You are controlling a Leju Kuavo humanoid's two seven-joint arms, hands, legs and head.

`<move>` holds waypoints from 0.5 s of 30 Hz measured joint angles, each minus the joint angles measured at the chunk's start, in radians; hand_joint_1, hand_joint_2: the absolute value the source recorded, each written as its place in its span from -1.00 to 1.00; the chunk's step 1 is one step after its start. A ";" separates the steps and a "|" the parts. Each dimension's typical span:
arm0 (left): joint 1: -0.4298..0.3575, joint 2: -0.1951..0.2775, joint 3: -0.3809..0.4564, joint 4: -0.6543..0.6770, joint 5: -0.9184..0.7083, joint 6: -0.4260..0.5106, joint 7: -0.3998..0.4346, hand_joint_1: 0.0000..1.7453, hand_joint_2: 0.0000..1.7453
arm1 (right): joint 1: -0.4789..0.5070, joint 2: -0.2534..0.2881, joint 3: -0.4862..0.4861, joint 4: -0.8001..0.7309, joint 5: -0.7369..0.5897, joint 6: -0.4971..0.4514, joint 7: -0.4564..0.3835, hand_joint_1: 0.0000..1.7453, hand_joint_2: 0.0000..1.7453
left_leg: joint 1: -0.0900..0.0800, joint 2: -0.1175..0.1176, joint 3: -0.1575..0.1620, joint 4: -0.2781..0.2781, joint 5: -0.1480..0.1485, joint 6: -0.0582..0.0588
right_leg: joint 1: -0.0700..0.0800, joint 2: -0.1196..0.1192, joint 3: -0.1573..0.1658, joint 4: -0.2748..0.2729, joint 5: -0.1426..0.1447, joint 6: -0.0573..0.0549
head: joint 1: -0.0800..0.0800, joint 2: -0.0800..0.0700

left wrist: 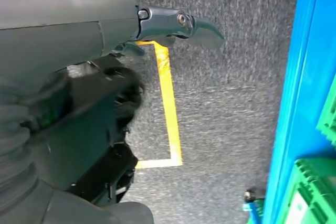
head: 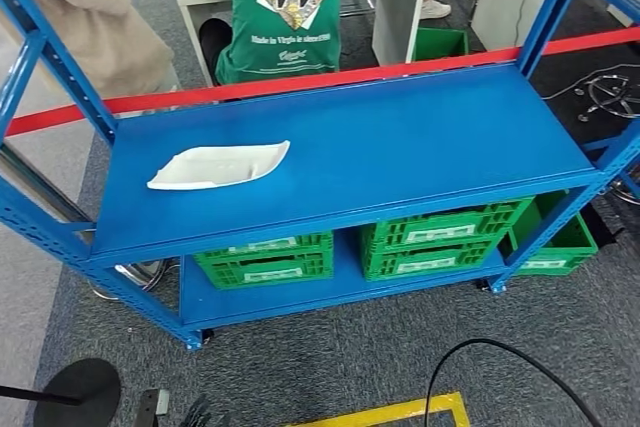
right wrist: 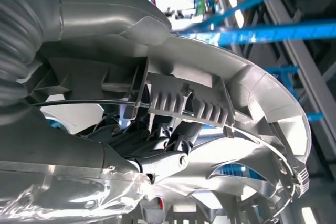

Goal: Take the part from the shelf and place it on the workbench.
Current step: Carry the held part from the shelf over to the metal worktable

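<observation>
Lying flat on the blue shelf, the white part sits on the left half of the middle board, its long axis running along the shelf's length and its pointed end toward the middle. That puts it on the left arm's side. The left hand hangs low over the carpet near the shelf's foot, well below the board. It holds nothing, and one of its dark fingers is stretched straight out. The right hand looks occupied: a pale ribbed moulded part passes between its grey thumb and the dark fingers, which seem closed on it. By my reading, a reach for the shelf piece falls to the left hand, up and forward.
</observation>
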 joint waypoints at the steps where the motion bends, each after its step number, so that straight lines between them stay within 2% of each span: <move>1: 0.001 0.000 0.000 0.000 0.000 0.000 0.000 -1.00 1.00 | 0.000 0.000 -0.001 0.000 0.000 0.000 0.000 1.00 1.00 | 0.003 -0.004 -0.025 0.051 -0.014 -0.003 | -0.001 0.013 -0.001 0.000 0.001 0.001 | -0.001 0.000; 2: 0.002 0.001 0.000 0.000 -0.001 0.000 0.000 -1.00 1.00 | 0.001 0.000 -0.002 0.000 0.000 0.000 0.000 1.00 1.00 | 0.005 -0.006 -0.036 0.069 -0.008 -0.005 | -0.002 0.026 -0.002 0.000 0.002 0.002 | -0.001 0.000; 3: 0.002 0.001 0.000 0.000 -0.002 0.000 0.000 -1.00 1.00 | 0.001 0.000 -0.002 0.000 0.000 0.000 0.000 1.00 1.00 | 0.008 -0.009 -0.030 0.049 0.018 -0.006 | -0.004 0.041 -0.002 0.001 0.003 0.004 | -0.001 0.000; 4: 0.002 0.002 0.000 0.000 -0.004 0.001 0.000 -1.00 1.00 | 0.002 0.000 -0.003 0.000 0.000 0.000 0.000 1.00 1.00 | 0.011 -0.018 -0.007 -0.004 0.057 -0.007 | -0.006 0.056 -0.001 0.001 0.005 0.008 | -0.001 0.000; 5: 0.002 0.002 0.000 0.000 -0.005 0.000 0.000 -1.00 1.00 | 0.002 0.000 -0.003 0.000 0.000 0.000 0.000 1.00 1.00 | 0.016 -0.042 0.024 -0.072 0.096 -0.008 | -0.008 0.070 -0.002 0.001 0.006 0.013 | -0.002 0.000; 6: 0.002 0.002 0.000 0.000 -0.006 0.000 0.000 -1.00 1.00 | 0.002 0.000 -0.003 0.000 0.000 0.000 0.000 1.00 1.00 | 0.021 -0.069 0.052 -0.138 0.121 -0.008 | -0.009 0.084 -0.005 0.004 0.007 0.019 | -0.004 0.000; 7: 0.001 0.002 0.000 0.000 -0.006 0.000 0.000 -1.00 1.00 | 0.003 0.000 -0.002 0.000 0.000 0.000 0.000 1.00 1.00 | 0.024 -0.092 0.071 -0.182 0.133 -0.006 | -0.010 0.096 -0.009 0.005 0.009 0.026 | -0.004 0.000; 8: 0.000 0.002 0.000 0.000 -0.006 -0.001 -0.001 -1.00 1.00 | 0.004 0.001 -0.002 0.000 0.001 0.000 0.000 1.00 1.00 | 0.024 -0.107 0.079 -0.203 0.134 -0.002 | -0.011 0.108 -0.014 0.005 0.011 0.034 | -0.006 0.000; 10: -0.002 0.002 0.000 0.000 -0.006 -0.002 -0.002 -1.00 1.00 | 0.008 0.001 -0.002 0.000 0.002 0.000 0.000 1.00 1.00 | 0.022 -0.090 0.080 -0.208 0.133 0.012 | -0.016 0.127 -0.024 -0.002 0.019 0.049 | -0.005 0.000; 11: -0.003 0.003 0.000 0.000 -0.006 -0.002 -0.003 -1.00 1.00 | 0.009 0.001 -0.002 0.000 0.004 0.000 0.001 1.00 1.00 | 0.021 -0.077 0.080 -0.210 0.135 0.020 | -0.015 0.115 -0.029 0.002 0.016 0.054 | -0.004 0.000; 12: -0.004 0.003 0.001 0.000 -0.006 -0.003 -0.003 -1.00 1.00 | 0.009 0.001 -0.002 0.000 0.005 0.000 0.001 1.00 1.00 | 0.021 -0.064 0.081 -0.213 0.138 0.028 | -0.014 0.090 -0.040 0.022 0.003 0.057 | 0.000 0.000; 14: -0.002 0.003 0.001 0.000 -0.006 -0.004 -0.002 -1.00 1.00 | 0.008 0.001 -0.001 0.000 0.008 0.000 0.001 1.00 1.00 | 0.017 -0.035 0.081 -0.215 0.139 0.039 | -0.008 0.024 -0.088 0.127 -0.059 0.059 | 0.009 0.000; 15: 0.000 0.003 0.001 0.000 -0.006 -0.004 -0.002 -1.00 1.00 | 0.007 0.001 0.000 0.000 0.010 0.000 0.001 1.00 1.00 | 0.014 -0.020 0.081 -0.215 0.139 0.041 | -0.007 0.006 -0.120 0.200 -0.094 0.059 | 0.013 0.000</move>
